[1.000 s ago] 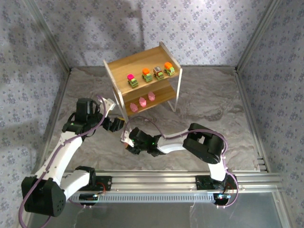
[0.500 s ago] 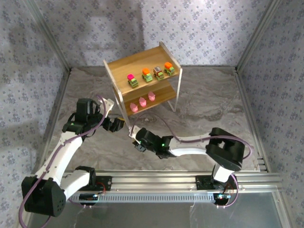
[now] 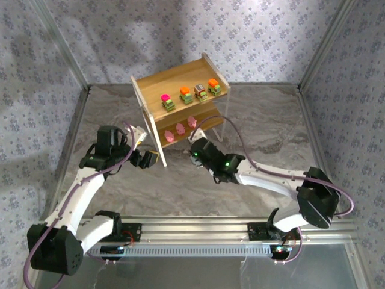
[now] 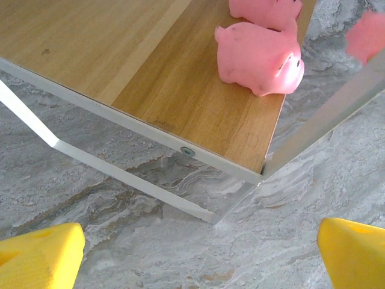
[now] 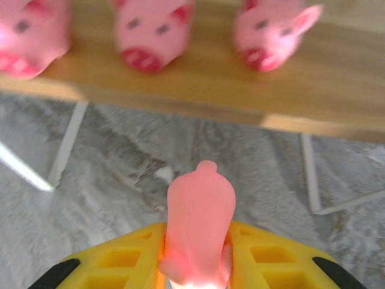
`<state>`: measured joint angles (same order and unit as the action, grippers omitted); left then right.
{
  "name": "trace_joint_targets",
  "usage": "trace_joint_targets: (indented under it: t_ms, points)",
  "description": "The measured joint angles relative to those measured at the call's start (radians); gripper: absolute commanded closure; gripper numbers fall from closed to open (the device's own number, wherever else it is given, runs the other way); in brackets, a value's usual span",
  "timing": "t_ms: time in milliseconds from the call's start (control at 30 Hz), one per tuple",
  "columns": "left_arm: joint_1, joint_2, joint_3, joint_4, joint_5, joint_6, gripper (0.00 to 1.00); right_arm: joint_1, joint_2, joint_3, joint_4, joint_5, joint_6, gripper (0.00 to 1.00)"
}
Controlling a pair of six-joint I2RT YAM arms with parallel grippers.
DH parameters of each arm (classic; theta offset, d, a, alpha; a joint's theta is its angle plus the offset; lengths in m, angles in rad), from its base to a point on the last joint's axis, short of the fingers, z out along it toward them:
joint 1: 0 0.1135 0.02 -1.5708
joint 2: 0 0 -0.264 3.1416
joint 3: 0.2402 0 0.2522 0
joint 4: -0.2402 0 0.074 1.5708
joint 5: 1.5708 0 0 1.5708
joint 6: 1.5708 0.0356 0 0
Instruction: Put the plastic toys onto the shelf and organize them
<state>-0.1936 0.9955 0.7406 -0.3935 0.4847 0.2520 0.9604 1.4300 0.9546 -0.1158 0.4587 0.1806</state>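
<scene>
Marbled grey tabletop (image 3: 264, 120), patterned walls (image 3: 252, 36). Over the last second right gripper (image 5: 195, 250) swung from mid-table to the shelf (image 3: 180, 78) front, fingers pinching the fourth pink figure (image 5: 200, 208). Three pink figures (image 5: 150, 33) sit just beyond its tips on the lower tier (image 5: 210, 99); four cars (image 3: 187, 94) above. Spread, empty: left gripper (image 4: 201, 253), near shelf corner. Judgement: last placement imminent.
</scene>
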Motion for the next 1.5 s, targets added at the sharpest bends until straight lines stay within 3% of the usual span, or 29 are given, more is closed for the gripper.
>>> trace_joint_targets:
  t_ms: [300,733,1500]
  points:
    - [-0.006,-0.001,-0.005,0.0,0.0,0.0,0.01,-0.141,-0.002,0.059,-0.043,0.034,0.037,0.69]
    - [-0.006,-0.001,-0.01,0.0,-0.004,0.0,0.01,-0.215,0.048,0.145,-0.053,0.022,0.041,0.69]
    - [-0.006,-0.001,-0.011,0.0,-0.007,0.0,0.01,-0.229,0.124,0.157,0.031,0.005,0.049,0.69]
